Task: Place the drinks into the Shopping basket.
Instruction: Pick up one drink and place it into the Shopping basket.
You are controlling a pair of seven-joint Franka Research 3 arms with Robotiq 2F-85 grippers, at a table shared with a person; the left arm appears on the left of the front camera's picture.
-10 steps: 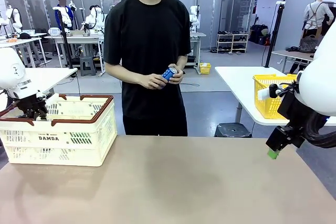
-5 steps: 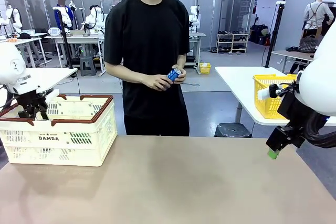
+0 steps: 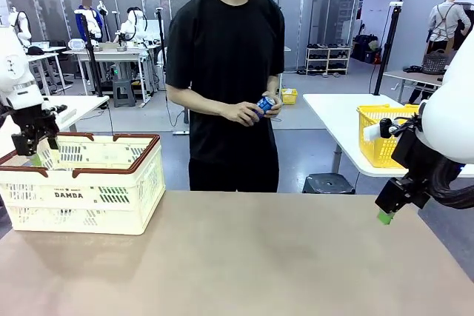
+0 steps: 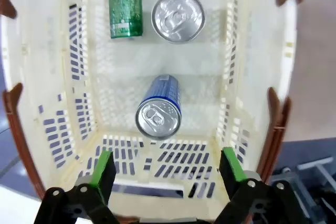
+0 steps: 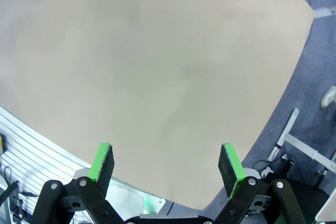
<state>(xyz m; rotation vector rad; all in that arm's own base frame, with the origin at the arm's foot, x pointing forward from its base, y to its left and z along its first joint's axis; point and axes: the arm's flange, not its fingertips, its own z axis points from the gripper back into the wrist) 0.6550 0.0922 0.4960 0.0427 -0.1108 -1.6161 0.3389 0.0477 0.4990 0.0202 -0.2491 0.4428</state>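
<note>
My left gripper hangs above the Shopping basket with its jaws spread wide and nothing between them; in the wrist view I look straight down between the green pads into the cream lattice interior; in the front view that gripper sits over the basket's left rear corner, just above the reddish-brown rim. Inside the basket I count three cans; a blue can stands upright nearest my fingers, its silver top facing me; farther in, a second upright can shows me mostly its silver lid, so I cannot tell its colour; just beside that one a green can lies on its side along the floor, partly cut off by the frame edge. My right gripper is likewise wide apart and empty; its wrist view looks down on the bare tan table, and in the front view it hovers over the table near its right edge, well apart from the basket. Across the table a person in a black shirt stands holding another blue can in both hands at waist height, tilted, well apart from the basket. Behind my right arm a yellow basket sits on a separate white table.
</note>
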